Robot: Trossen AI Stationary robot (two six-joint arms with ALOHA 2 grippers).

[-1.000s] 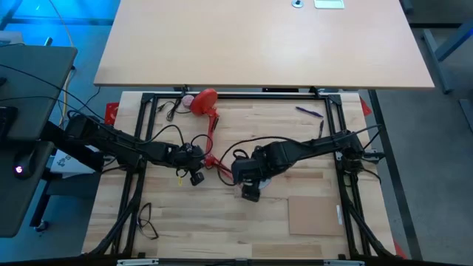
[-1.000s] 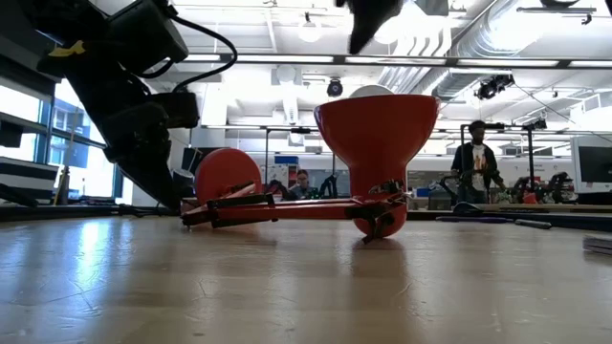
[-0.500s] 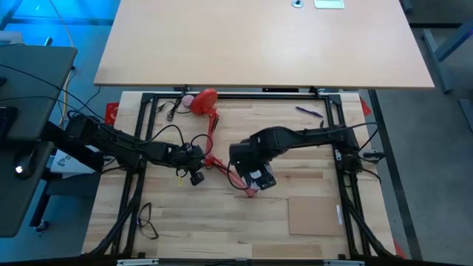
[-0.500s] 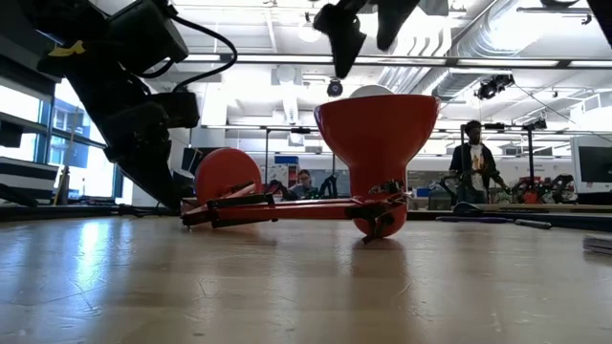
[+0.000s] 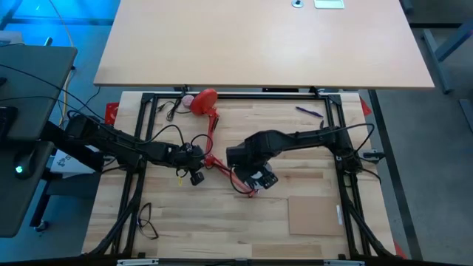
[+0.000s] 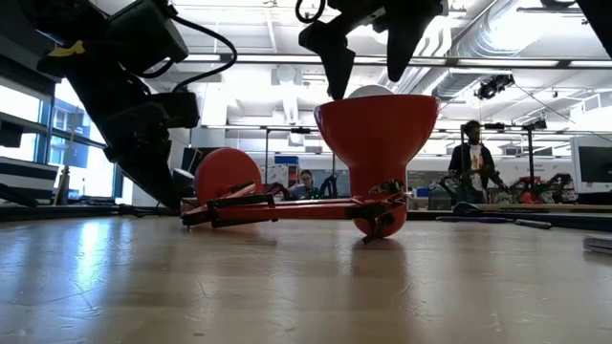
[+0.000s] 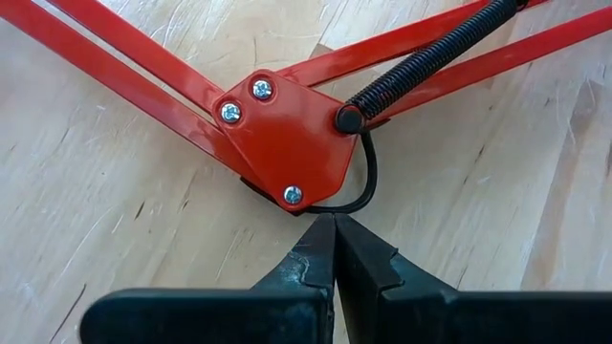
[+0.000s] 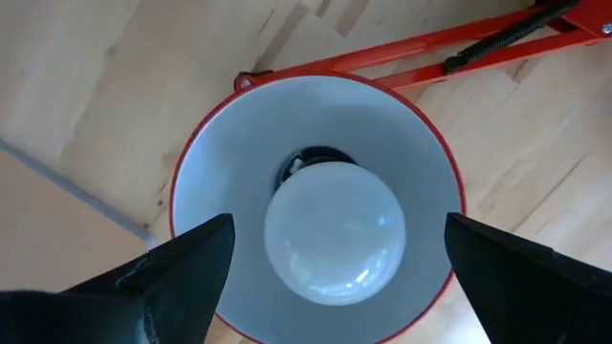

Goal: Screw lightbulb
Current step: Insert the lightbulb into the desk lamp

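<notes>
1. my left gripper (image 7: 333,250) is pressed together with nothing between its fingers, its tips down by the red lamp arm's elbow plate (image 7: 287,143) at the left-centre of the table (image 5: 295,140). i judge it sits there to pin the folded arm so the lamp cannot turn under a twisting load.

2. the red lamp (image 5: 211,140) lies flat, its round base (image 5: 204,100) at the far edge and its two struts folded towards the middle, which leaves the shade (image 6: 376,139) pointing its mouth straight up.

3. the shade works as the container here: inside its white bowl stands the lightbulb (image 8: 334,232), dome up, base down in the dark socket. i cannot tell how far it is threaded in.

4. my right gripper (image 8: 335,258) hangs directly over the shade, fingers (image 6: 335,48) spread wide to either side of the bulb and touching nothing. held like this, i judge, it can drop around the dome, then pinch and twist.
</notes>
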